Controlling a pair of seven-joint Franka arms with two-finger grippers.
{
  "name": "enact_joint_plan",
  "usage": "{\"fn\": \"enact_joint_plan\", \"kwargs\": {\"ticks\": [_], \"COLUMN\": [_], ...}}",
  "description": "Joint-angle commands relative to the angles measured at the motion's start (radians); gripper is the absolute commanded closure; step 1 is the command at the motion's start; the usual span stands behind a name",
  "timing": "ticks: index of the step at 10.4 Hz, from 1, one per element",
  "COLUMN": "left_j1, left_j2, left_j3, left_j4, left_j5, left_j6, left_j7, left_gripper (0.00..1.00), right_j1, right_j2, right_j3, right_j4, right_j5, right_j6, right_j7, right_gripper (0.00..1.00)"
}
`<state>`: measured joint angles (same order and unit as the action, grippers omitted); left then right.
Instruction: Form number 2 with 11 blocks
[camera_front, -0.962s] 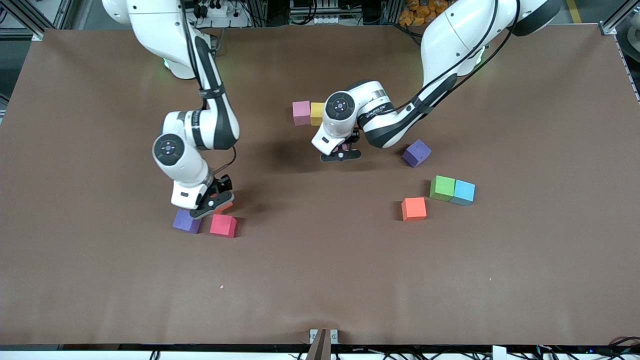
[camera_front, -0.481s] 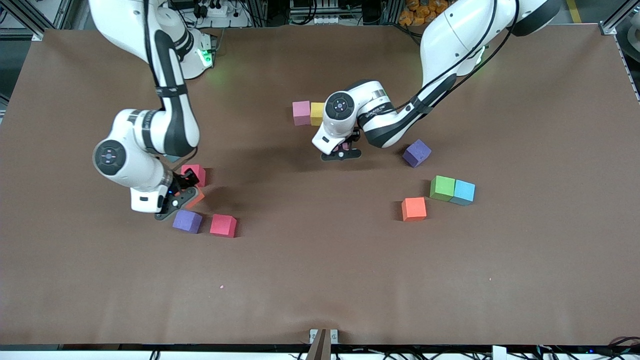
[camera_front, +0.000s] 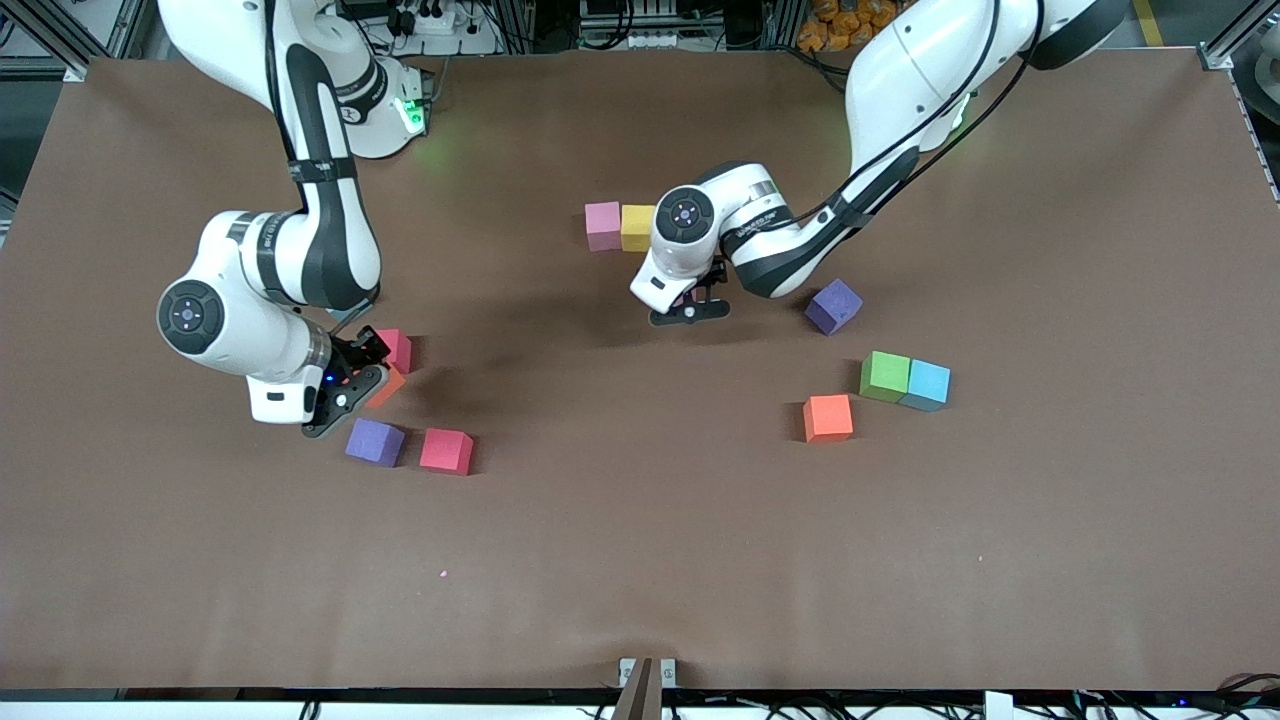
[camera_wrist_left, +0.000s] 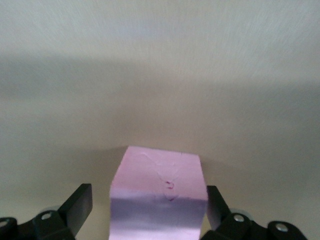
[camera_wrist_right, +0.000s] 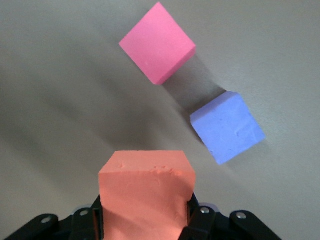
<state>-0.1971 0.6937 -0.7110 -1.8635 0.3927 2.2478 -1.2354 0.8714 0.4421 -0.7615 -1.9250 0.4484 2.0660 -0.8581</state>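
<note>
Left wrist reveals pink cube (camera_wrist_left: 157, 192) (front hides it).

A broad table (camera_front: 640, 560) covered in a matte brown mat (camera_front: 1050, 520) fills the scene under even overhead light, with soft shadows pooling near its middle. Along its upper edge stand aluminium frame rails (camera_front: 1235, 40), a white power strip (camera_front: 425, 18) with tangled cables and a heap of orange objects (camera_front: 845, 18). A small metal bracket (camera_front: 645, 672) sits at the lower edge.
</note>
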Motion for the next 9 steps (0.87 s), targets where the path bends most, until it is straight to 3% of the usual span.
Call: {"fn": "enact_joint_plan", "kwargs": {"ticks": [1, 4, 7, 9], "left_j1": [0.010, 0.050, 0.151, 0.218], "left_j2": [-0.040, -0.065, -0.077, -0.074], "left_j3": [-0.005, -0.005, -0.002, 0.002], "left_j4": [0.084, 0.159, 0.178, 0.193], "left_j5": [-0.063, -0.074, -0.058, -0.057], "left_j6": [-0.095, -0.123, -0.125, -0.123], "left_j7": [-0.009, -0.007, 0.023, 0.132], "left_gripper": [0.00, 0.00, 0.00, 0.00], "right_j1": [-0.121, -0.126, -0.141, -0.140], "right_j2": [-0.055, -0.046, -0.051, -0.040], "right_j3": [0.144, 0.250, 0.478, 0.595], "right_j4": [0.000, 0.012, 0.069, 0.086], "right_j5": [-0.026, -0.104, -0.293, -0.295], "right_j6": [0.000, 0.081, 0.076, 0.078], "right_j7": [-0.022, -0.021, -0.018, -0.022], "right_gripper": [0.49, 0.49, 0.49, 0.48]}}
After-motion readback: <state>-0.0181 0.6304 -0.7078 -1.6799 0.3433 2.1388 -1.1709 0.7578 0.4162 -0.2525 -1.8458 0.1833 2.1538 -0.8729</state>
